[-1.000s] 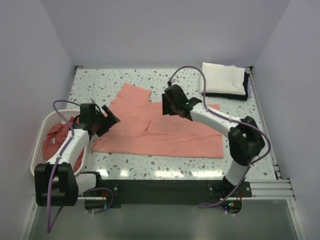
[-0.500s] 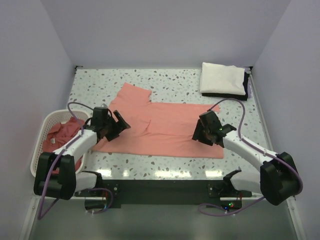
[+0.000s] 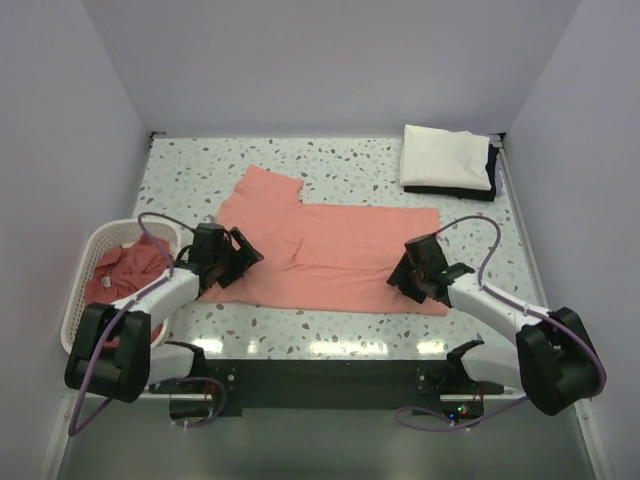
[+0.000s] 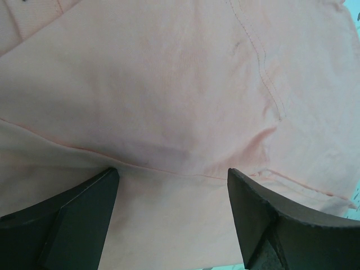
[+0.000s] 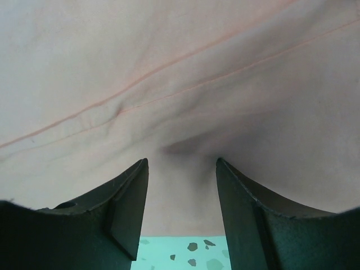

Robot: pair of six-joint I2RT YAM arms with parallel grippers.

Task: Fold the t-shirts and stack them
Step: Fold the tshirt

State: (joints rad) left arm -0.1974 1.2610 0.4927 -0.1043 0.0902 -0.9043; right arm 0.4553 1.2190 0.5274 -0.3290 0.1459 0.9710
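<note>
One shirt (image 3: 330, 255) is lying flat on the bench (image 3: 350, 165), spread widthways, with one sleeve pointing to the far left. That layout is leaving its long near edge facing both arms, which suits a lengthwise fold.

The left claw (image 3: 238, 258) is sitting over the left end of that near edge and the right claw (image 3: 405, 278) over the right end, well apart from each other. This is judged to be so that the cloth comes up evenly and does not sag in the middle.

In the left wrist view the fingers (image 4: 73, 214) are standing spread, with flat cloth and a seam between them and nothing pinched. In the right wrist view the fingers (image 5: 121, 214) are likewise standing apart. A small shadowed pucker of cloth is lying between them, but they are not closing on it.

The step in hand is judged to be taking hold of the near edge. A first lengthwise fold is already made.

Count:
- Shirts on the bench: one.
- Basket (image 3: 84, 262): one, standing at the left edge and holding pink cloth (image 3: 115, 275). How many garments that is cannot be told.
- White bundle (image 3: 445, 158): one, folded in the far right corner and resting on a dark piece (image 3: 493, 175).
- Claws: two.
</note>
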